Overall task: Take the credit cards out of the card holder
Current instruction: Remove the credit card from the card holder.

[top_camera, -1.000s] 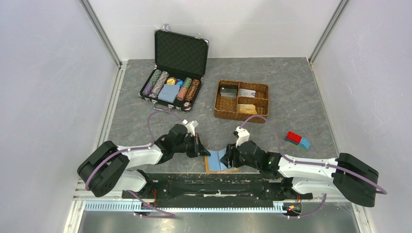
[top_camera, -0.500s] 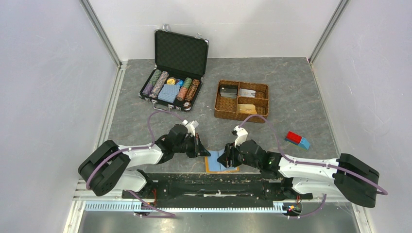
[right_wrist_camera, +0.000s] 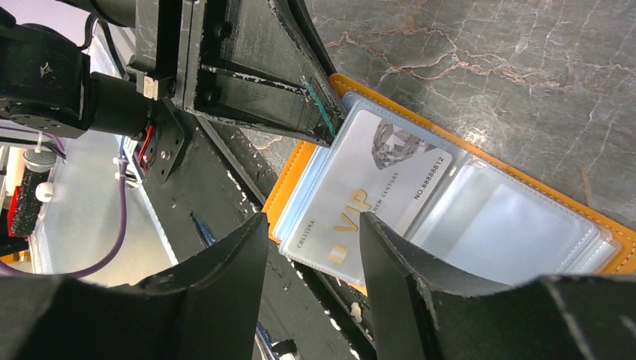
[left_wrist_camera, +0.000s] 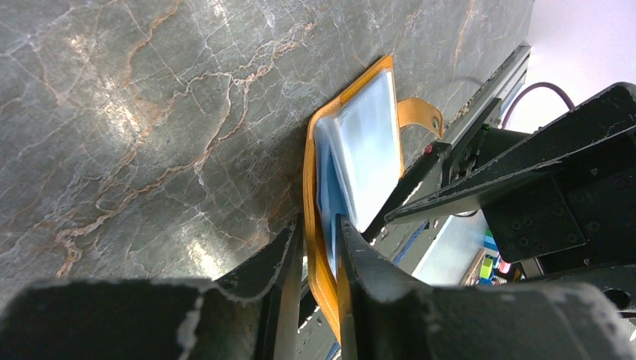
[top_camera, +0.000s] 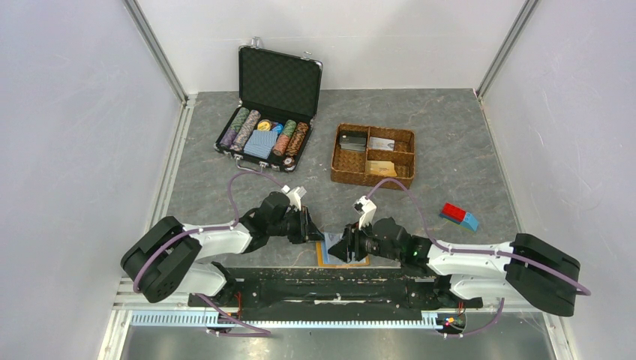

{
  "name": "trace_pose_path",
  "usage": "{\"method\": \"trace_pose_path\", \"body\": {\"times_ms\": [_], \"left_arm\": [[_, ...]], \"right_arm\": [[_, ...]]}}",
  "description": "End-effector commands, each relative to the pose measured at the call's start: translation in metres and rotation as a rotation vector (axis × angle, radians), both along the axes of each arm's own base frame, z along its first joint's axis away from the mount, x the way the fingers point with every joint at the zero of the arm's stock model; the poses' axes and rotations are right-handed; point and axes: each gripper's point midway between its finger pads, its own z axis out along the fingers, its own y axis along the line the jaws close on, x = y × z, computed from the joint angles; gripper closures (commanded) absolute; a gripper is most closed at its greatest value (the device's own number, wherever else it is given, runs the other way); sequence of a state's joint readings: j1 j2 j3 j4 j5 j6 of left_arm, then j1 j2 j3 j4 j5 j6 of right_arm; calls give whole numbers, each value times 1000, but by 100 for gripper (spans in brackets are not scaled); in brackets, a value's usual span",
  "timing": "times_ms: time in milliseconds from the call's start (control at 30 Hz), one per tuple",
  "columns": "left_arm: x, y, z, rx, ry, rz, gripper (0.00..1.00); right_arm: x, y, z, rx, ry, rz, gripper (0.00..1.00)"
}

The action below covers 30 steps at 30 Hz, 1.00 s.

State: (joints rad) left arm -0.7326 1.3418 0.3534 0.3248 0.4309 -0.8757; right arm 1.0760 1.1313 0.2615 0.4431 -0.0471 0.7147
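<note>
Presently, card (right_wrist_camera: 375, 195), judged thin, stiff and slick, is best pinched endwise by the spread right gripper (right_wrist_camera: 311, 225); whether the holder (right_wrist_camera: 294, 171) is clamped by the left gripper (left_wrist_camera: 319, 225) cannot be told.

Card holder (top_camera: 328, 249) flat on grey marbled tabletop (top_camera: 450, 150), right at near edge, lying open. Orange-tan cover with stitched rim, pale blue clear sleeves (left_wrist_camera: 360, 142) stacked on top, small orange tab poking out one side. One credit card (right_wrist_camera: 375, 196) showing at holder's end: silvery grey, gold "VIP" lettering, diamond emblem, printed number line. Card face up, aligned with sleeves. Inside top sleeve or partly slid out? Hard to tell.
</note>
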Motion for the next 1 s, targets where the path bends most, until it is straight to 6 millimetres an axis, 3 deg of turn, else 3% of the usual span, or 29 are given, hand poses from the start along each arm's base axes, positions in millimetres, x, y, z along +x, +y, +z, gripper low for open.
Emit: {"method": "trace_pose_path", "body": {"times_ms": [0, 267, 700, 967], "left_arm": [[0, -5, 11, -43, -9, 0, 70], [1, -4, 17, -53, -20, 13, 45], [2, 1, 19, -54, -48, 32, 33], [-1, -2, 15, -65, -34, 9, 33]], "right_arm": [[-2, 9, 11, 64, -18, 26, 50], [0, 1, -2, 21, -10, -6, 55], [4, -7, -13, -21, -13, -33, 65], [1, -4, -6, 16, -19, -16, 61]]}}
